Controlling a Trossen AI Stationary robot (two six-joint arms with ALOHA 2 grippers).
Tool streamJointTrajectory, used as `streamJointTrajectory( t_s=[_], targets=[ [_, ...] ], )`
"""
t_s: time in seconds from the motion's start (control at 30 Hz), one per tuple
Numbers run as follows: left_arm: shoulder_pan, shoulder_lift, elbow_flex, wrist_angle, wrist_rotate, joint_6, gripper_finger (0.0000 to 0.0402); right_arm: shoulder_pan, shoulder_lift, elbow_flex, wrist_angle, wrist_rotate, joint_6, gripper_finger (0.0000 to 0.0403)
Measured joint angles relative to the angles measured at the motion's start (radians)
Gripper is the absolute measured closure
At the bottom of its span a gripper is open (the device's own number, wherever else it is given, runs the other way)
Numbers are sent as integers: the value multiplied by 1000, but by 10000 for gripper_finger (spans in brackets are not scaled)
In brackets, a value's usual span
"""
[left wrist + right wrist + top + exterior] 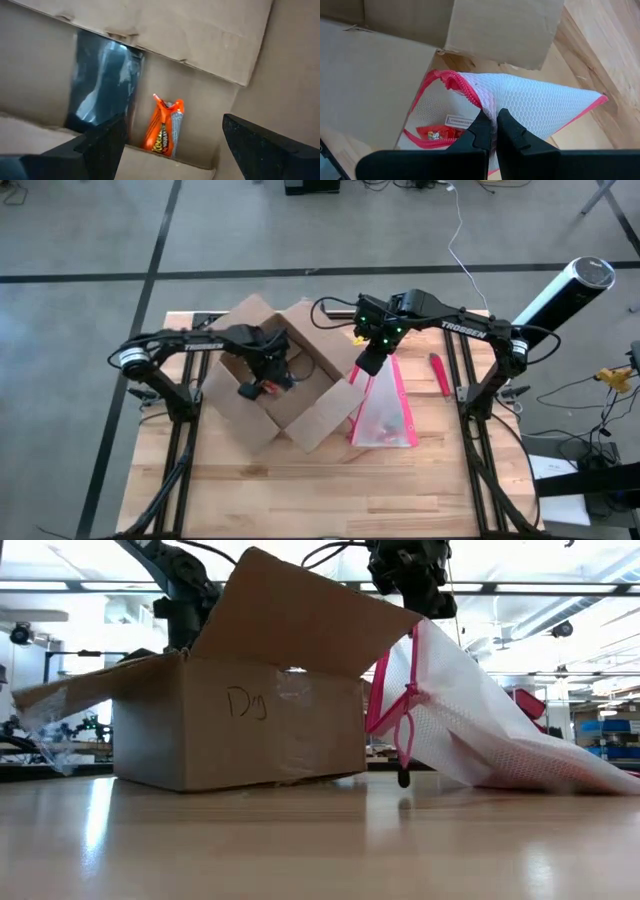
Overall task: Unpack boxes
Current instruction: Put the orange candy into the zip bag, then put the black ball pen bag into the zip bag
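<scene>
The cardboard box [268,385] sits on the left-centre of the bench [330,490], flaps open, one flap leaning toward the pink-edged mesh pouch [385,412] just beside it on the right. Inside the box the left wrist view shows an orange candy packet [165,127] standing against the inner wall, next to a dark glossy bag [102,82]. The left gripper [262,372] is lowered into the box mouth with its jaws spread wide, the packet lying between and beyond them, not yet touched.

The right gripper [490,131] has its jaws pressed together on the pouch's upper edge, holding the zippered mouth up and open; a red wrapper [437,134] and a white label already lie inside it.

The risks look twofold. The packet stands close to the box wall and the dark bag, so closing jaws could catch cardboard or film instead, or knock the packet flat. The pouch hangs from a thin pinch of mesh; if that slips, the mouth sags shut and a carried item would probably land on the bench.
</scene>
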Motion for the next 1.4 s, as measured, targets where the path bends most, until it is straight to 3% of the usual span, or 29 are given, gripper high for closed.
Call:
streamJointTrajectory(
  t_s=[0.2, 0.27, 0.6, 0.7, 0.97, 1.23, 1.4],
  targets=[
    [0, 54, 1, -18, 24, -1, 93, 0, 0, 0, 1, 0, -1, 403],
    [0, 64, 1, -18, 27, -4, 113, 0, 0, 0, 1, 0, 0, 403],
    [1, 79, 2, -2, 20, -17, 345, 0, 0, 0, 7, 0, 1, 403],
    [1, 79, 2, -2, 20, -21, 392, 0, 0, 0, 8, 1, 7, 403],
    [1, 83, 28, -36, 1, -70, 399, 0, 0, 0, 10, 1, 9, 403],
    [2, 84, 180, -60, -64, -118, 379, 0, 0, 0, 16, 1, 9, 403],
    [4, 84, 190, -23, -67, -103, 354, 0, 0, 0, 16, 1, 18, 403]
  ],
)
